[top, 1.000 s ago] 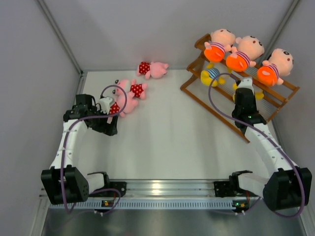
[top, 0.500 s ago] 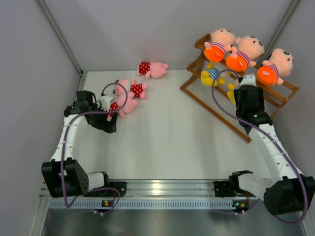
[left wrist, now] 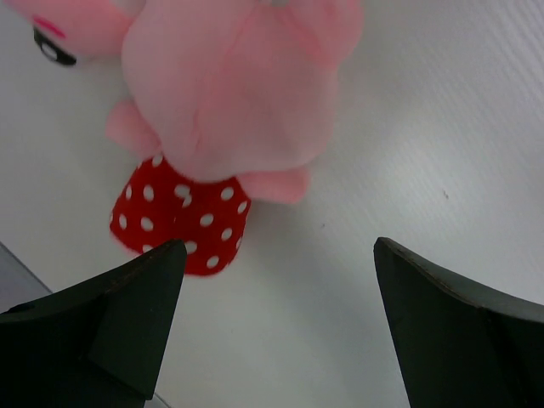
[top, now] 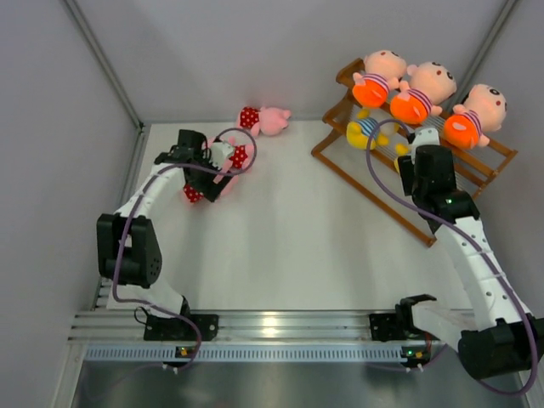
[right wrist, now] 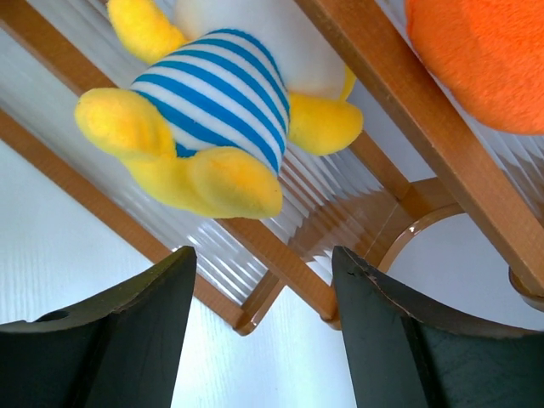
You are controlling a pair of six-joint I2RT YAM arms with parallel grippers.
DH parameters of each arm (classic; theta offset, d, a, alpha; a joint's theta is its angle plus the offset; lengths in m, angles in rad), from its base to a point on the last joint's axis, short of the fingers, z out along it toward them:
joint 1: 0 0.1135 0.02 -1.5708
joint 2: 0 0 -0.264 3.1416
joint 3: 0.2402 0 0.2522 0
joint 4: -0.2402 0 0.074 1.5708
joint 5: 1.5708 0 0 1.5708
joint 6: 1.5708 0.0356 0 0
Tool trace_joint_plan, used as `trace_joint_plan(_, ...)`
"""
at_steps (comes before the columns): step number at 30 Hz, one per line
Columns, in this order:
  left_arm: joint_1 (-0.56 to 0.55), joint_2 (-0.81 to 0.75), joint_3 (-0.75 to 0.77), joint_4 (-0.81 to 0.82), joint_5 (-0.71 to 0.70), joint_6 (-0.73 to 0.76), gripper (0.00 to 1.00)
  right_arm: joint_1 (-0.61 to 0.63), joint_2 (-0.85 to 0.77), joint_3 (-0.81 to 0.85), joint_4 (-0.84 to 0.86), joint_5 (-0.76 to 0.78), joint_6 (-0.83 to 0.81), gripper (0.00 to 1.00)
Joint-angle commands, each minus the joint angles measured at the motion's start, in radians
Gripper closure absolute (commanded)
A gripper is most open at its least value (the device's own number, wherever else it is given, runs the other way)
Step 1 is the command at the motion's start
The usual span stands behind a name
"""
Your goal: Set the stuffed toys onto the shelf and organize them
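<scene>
The brown wooden shelf (top: pixel 374 189) stands at the back right. Three peach-headed stuffed toys (top: pixel 421 92) sit along its top tier. A yellow striped doll (top: pixel 364 129) lies on the middle tier. A second yellow doll (right wrist: pixel 212 110) lies on the slats just beyond my open right gripper (right wrist: pixel 263 255), free of its fingers; the arm mostly hides it from above. My left gripper (left wrist: pixel 279 246) is open and empty, low over the table beside a pink doll in a red polka-dot dress (left wrist: pixel 229 102). Two more pink dolls (top: pixel 263 119) lie nearby.
The white table is walled by grey panels on the left, back and right. The shelf's front foot (top: pixel 425 238) reaches toward the right arm. An orange-shorted doll (right wrist: pixel 484 59) hangs over the rail (right wrist: pixel 399 93) above the right gripper.
The right gripper opened, let go of the yellow doll on the shelf and drew back slightly. The left arm swung from the left wall toward the back, over the pink dolls.
</scene>
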Motion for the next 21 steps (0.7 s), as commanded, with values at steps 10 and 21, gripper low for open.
trace_joint_plan(10, -0.180, 0.326, 0.173, 0.287, -0.255, 0.101, 0.02, 0.023, -0.041, 0.066, -0.064, -0.091, 0.007, 0.34)
trace_joint_plan(21, -0.198, 0.203, 0.192, 0.165, -0.172, -0.022, 1.00, 0.044, -0.119, 0.094, -0.109, -0.186, -0.004, 0.36)
